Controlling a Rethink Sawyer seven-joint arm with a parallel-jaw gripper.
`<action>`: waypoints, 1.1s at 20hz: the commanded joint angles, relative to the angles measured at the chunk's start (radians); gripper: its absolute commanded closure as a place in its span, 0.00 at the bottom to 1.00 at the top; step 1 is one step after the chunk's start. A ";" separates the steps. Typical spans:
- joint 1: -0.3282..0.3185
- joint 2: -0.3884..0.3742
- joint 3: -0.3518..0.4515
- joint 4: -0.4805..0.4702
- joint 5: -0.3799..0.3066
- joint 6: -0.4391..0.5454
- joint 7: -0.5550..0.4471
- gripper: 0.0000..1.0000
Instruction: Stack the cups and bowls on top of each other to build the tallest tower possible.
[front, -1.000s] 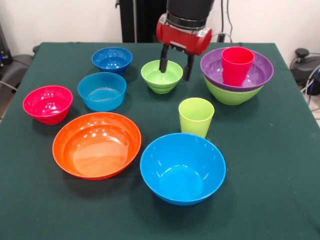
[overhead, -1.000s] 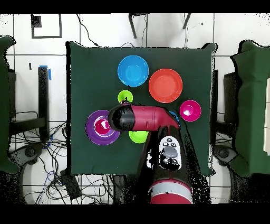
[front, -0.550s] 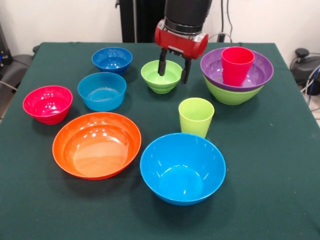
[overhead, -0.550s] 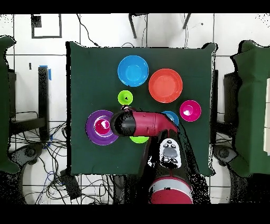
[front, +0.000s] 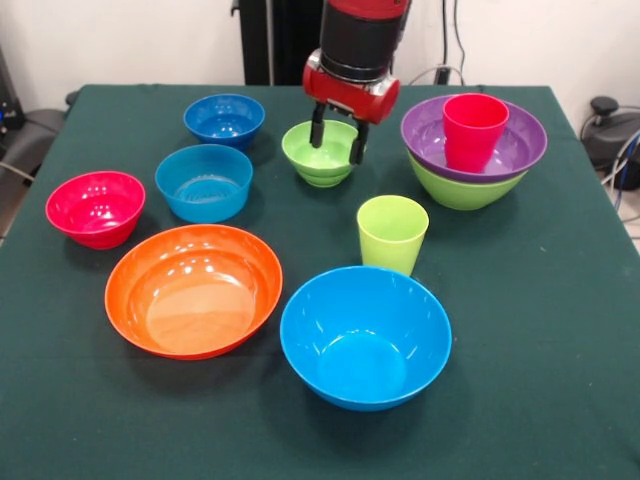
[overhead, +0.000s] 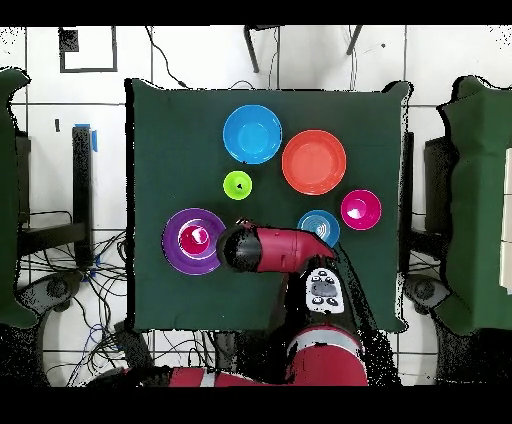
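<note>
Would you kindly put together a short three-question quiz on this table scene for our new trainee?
1. True or false: the red cup stands inside the purple bowl.
2. Which bowl is the pincer at? A) orange bowl B) small lime-green bowl C) dark blue bowl
3. Fill in: the lime-green cup stands upright on the ____.

Key: 1 true. 2 B, the small lime-green bowl, with one finger inside its rim and one outside. 3 table.

Two cups show: a red cup (front: 474, 130) and a lime green cup (front: 391, 234). Eight bowls show. Four are large: orange (front: 193, 290), light blue (front: 365, 336), purple (front: 517, 148), lime green (front: 462, 190). Four are small: pink-red (front: 95, 208), dark blue (front: 224, 120), light blue (front: 203, 182), lime green (front: 320, 159).
</note>
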 joint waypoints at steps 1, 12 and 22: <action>-0.031 0.098 0.053 0.035 -0.011 -0.096 0.097 0.00; -0.103 0.182 0.108 0.039 -0.022 -0.179 0.077 0.00; -0.113 0.166 0.116 0.054 -0.015 -0.153 0.064 0.00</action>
